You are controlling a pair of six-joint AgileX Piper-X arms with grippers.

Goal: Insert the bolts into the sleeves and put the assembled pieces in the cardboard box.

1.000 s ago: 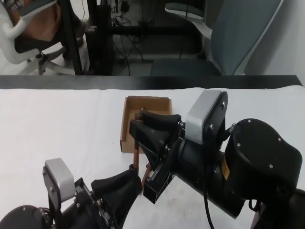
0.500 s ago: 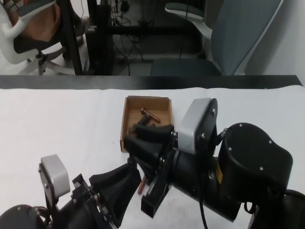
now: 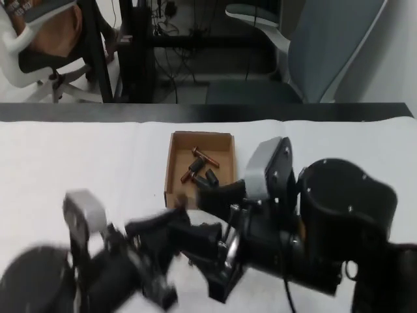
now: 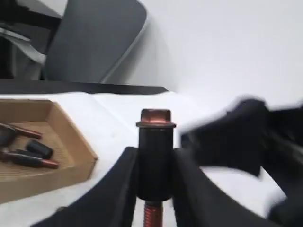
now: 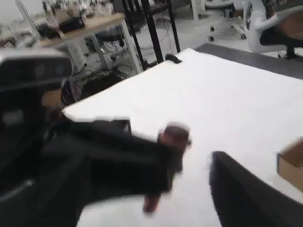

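Observation:
My left gripper (image 4: 155, 165) is shut on a black sleeve (image 4: 155, 156) held upright, with a copper bolt through it. The bolt's hex head (image 4: 155, 118) stands above the sleeve and its threaded end (image 4: 150, 215) sticks out below. In the high view the left gripper (image 3: 186, 231) is low at the near edge, just in front of the cardboard box (image 3: 171, 176). My right gripper (image 3: 218, 193) hovers close beside it, open and holding nothing. One of its fingers (image 5: 241, 198) is apart from the held bolt (image 5: 173, 137). Several bolts and sleeves (image 3: 199, 169) lie in the box.
White cloth (image 3: 78, 163) covers the bench, with free room to the left and the right of the box. The box's near corner (image 5: 291, 165) shows in the right wrist view. Office chairs (image 3: 326, 45) and desk frames stand beyond the bench's dark far edge.
The right arm has drawn back and lowered, uncovering the box's contents. The left arm has swung up and to the right. The copper bolt seen between the grippers is no longer visible from above.

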